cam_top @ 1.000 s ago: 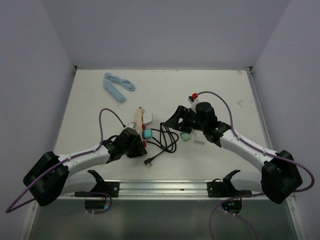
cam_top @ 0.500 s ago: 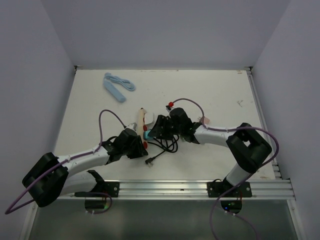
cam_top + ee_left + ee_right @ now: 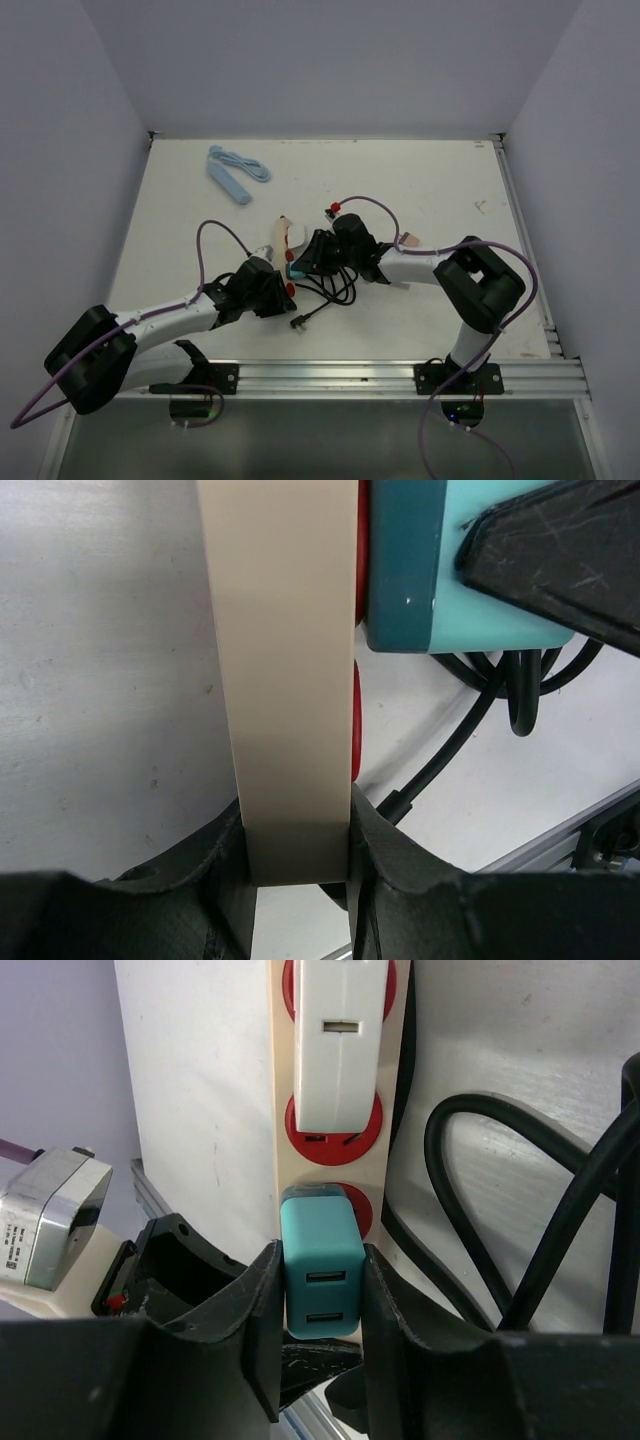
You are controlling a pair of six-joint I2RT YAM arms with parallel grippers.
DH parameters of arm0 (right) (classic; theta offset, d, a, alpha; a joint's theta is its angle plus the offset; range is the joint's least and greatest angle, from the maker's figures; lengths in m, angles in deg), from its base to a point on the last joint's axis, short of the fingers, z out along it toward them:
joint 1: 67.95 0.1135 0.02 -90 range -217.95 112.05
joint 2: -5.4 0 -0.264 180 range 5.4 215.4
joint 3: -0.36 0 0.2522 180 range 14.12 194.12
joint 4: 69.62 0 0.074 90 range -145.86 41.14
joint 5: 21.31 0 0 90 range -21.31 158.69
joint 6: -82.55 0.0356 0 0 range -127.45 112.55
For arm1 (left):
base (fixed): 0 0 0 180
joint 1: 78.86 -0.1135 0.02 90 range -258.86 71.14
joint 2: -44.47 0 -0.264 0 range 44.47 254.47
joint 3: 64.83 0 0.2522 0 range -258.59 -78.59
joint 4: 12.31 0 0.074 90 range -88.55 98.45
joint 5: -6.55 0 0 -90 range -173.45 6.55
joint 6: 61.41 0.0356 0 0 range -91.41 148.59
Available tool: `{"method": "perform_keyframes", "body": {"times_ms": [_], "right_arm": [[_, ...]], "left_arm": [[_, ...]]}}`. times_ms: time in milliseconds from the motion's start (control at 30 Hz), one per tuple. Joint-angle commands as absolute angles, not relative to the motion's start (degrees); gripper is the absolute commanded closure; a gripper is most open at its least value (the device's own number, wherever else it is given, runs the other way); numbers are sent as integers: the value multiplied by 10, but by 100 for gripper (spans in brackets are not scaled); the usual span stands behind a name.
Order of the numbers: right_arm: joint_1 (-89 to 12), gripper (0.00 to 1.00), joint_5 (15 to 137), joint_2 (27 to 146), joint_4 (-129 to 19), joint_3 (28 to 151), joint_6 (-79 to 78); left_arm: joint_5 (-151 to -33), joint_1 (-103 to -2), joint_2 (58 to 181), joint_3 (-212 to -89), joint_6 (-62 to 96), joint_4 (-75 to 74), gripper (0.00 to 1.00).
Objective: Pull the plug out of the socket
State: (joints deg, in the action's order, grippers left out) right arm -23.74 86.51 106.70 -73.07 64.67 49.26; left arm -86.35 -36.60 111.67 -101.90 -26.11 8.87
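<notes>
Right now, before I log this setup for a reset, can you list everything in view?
power strip: one, beige with red sockets, mid-table, left of centre
teal plug: one, teal, seated in a strip socket
white adapter: one, white, further along the same strip
black cable: one, black, coiled beside the strip
light blue cord: one, light blue, far left of the table
table: one, off-white
left gripper: one, black, shut on the power strip
right gripper: one, black, shut on the teal plug
</notes>
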Motion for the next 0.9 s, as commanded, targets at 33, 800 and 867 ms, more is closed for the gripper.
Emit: {"method": "perform_keyframes", "body": {"times_ms": [33,800,867], "right_arm": [[-234,94,869,1064,-769,652,489],[-221,100,891,1021,-781,616,513],[-220,100,893,1016,-781,614,515]], "left_arm": [[-891,-363,1102,-1021,-252,51,87],[-841,-377,1173,-1079,-225,53,32],[-837,-379,1179,-1079,-225,53,39]]}}
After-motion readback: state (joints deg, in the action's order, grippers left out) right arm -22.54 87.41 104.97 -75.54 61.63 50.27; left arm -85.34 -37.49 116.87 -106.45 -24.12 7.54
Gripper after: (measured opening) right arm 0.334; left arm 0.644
